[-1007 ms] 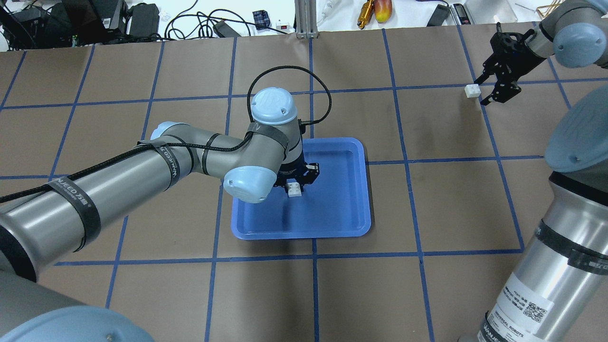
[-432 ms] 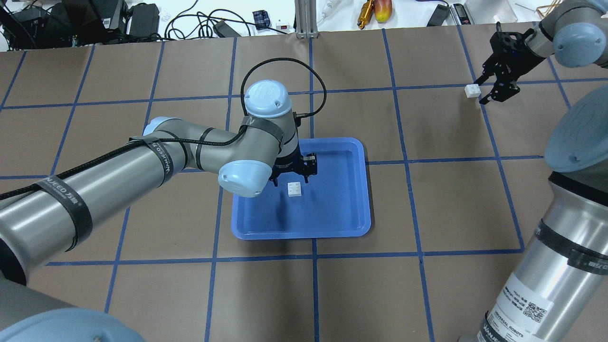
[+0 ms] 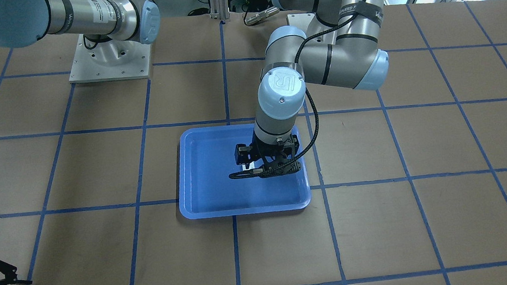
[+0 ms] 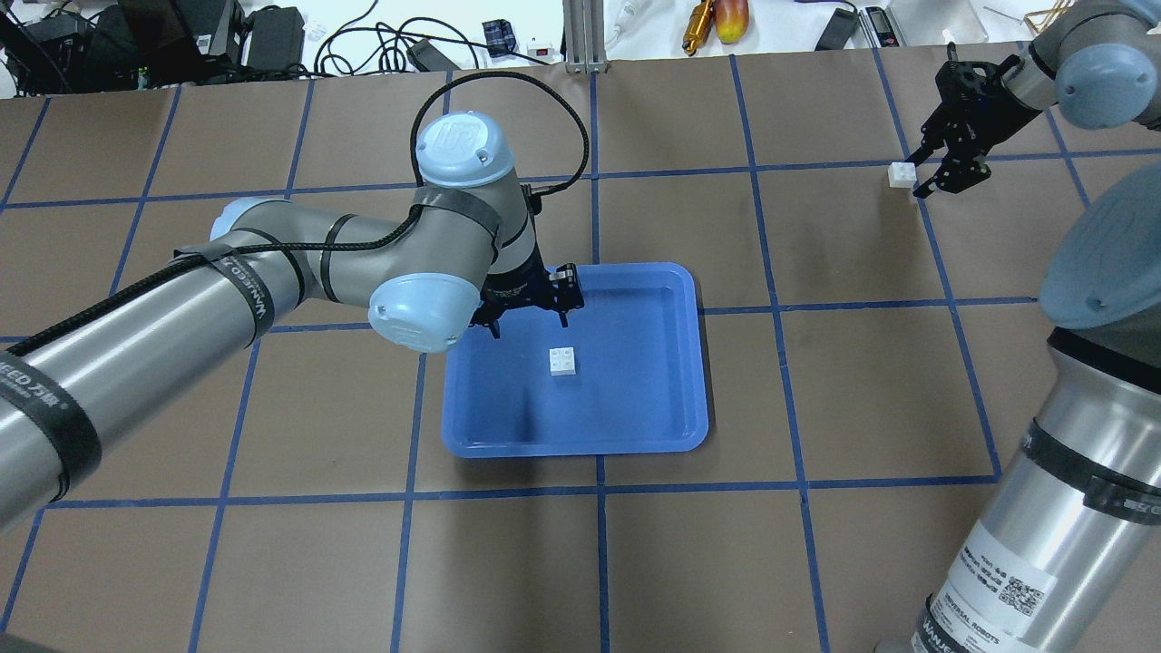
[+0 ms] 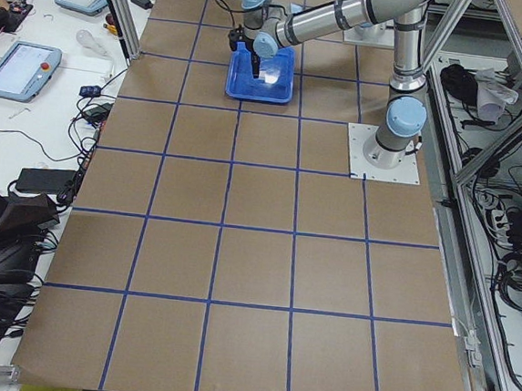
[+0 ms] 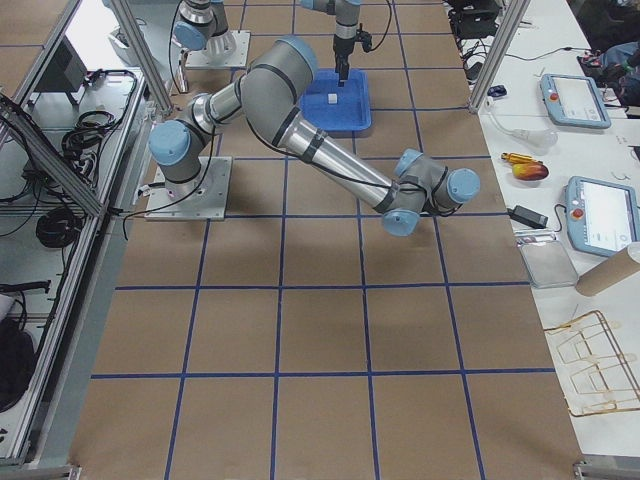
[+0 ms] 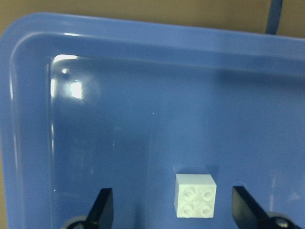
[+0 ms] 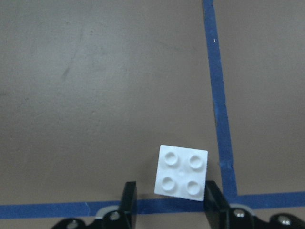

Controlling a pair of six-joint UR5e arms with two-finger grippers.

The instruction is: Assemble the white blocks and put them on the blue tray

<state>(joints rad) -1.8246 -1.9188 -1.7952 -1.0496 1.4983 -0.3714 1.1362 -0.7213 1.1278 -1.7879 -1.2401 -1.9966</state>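
Note:
The blue tray (image 4: 635, 426) lies mid-table. One white block (image 4: 562, 361) rests studs-up on its floor, free of any gripper; it also shows in the left wrist view (image 7: 195, 195). My left gripper (image 4: 529, 325) is open and empty, raised over the tray's far-left part, behind the block. The second white block (image 4: 901, 174) lies on the table at the far right. My right gripper (image 4: 914, 179) is open just beside it. In the right wrist view, the block (image 8: 182, 175) sits between the fingertips (image 8: 127, 196), nearer the right one.
Cables, power bricks and tools (image 4: 272, 36) lie beyond the table's far edge, with an aluminium post (image 4: 580, 36) at the middle. The right arm's base plate (image 3: 108, 58) is bolted at the robot's side of the table. Blue tape lines grid the brown surface.
My left gripper let go of the white block on the tray, then rose and drew back toward the tray's far-left corner. My right gripper stayed beside the second block.

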